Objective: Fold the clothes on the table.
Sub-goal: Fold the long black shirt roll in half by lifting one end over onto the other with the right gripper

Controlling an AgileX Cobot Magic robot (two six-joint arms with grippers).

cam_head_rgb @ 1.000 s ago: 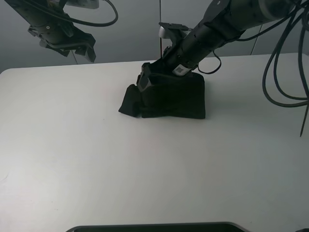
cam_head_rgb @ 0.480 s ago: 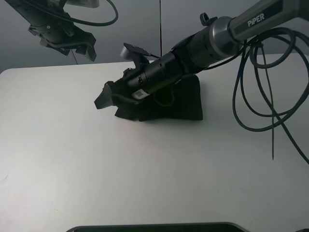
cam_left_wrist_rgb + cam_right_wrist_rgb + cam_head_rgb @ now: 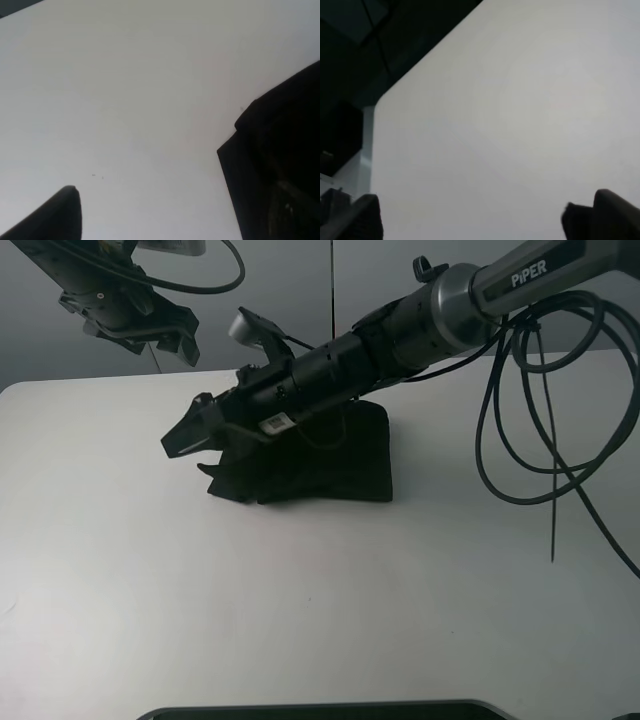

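The black garment (image 3: 330, 465) lies as a compact, folded bundle at the far middle of the table (image 3: 300, 620), so the folding looks mostly done, with perhaps a last tidy left. The right hand (image 3: 186, 438) reaches across it to its left edge, spread and empty. The left hand (image 3: 160, 335) hangs raised at far left; it is open and empty.

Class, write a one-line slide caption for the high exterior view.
Right gripper extends past the bunched black garment on the white table; left gripper hangs high, apart.
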